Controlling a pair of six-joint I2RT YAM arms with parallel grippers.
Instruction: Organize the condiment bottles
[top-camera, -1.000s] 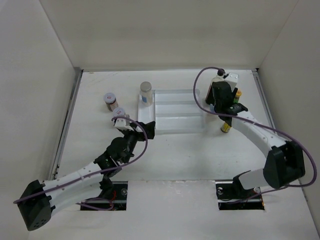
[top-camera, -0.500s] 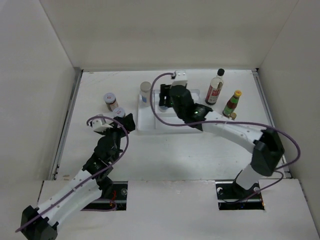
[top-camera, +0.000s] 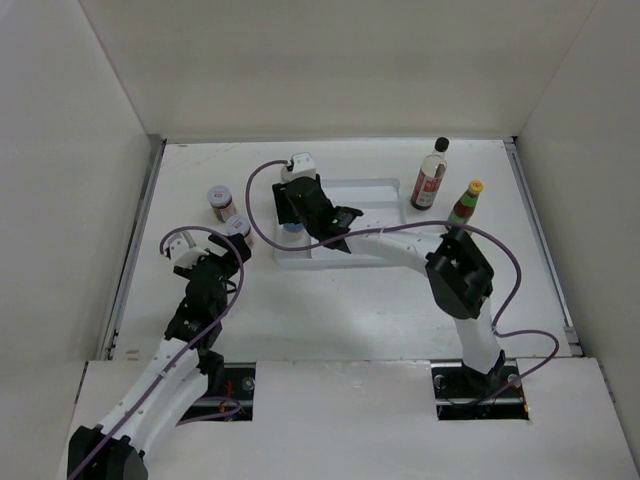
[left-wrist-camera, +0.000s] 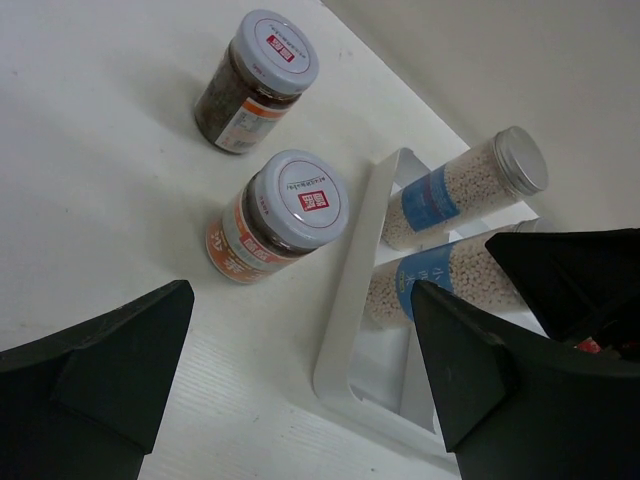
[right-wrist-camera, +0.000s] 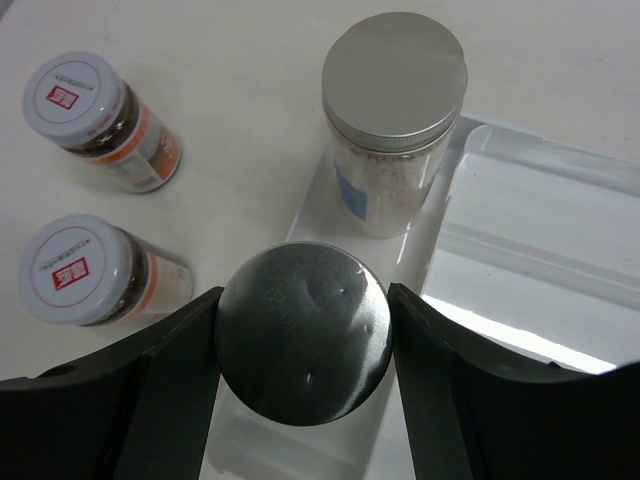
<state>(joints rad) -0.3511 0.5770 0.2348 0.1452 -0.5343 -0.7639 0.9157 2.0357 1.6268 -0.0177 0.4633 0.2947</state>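
Note:
My right gripper (right-wrist-camera: 303, 335) is shut on a grey-lidded shaker (right-wrist-camera: 290, 320), holding it over the left end of the white tray (right-wrist-camera: 520, 230). A second grey-lidded shaker (right-wrist-camera: 393, 120) stands just beyond it at the tray's far left corner. Two squat red-labelled jars (left-wrist-camera: 258, 80) (left-wrist-camera: 285, 215) stand on the table left of the tray. My left gripper (left-wrist-camera: 300, 400) is open and empty, just short of the nearer jar and the tray corner. The black-capped bottle (top-camera: 430, 175) and the yellow-capped bottle (top-camera: 465, 205) stand right of the tray. The small dark bottle is hidden.
The tray's (top-camera: 365, 215) middle and right compartments hold nothing. White walls close the table at the back and both sides. The right arm (top-camera: 400, 245) stretches across the tray's front edge, with its elbow (top-camera: 458, 275) near the yellow-capped bottle.
My right arm has swung from the bottles at the far right across to the tray's left end, now with a shaker in its jaws. My left gripper has drawn back leftward from the tray.

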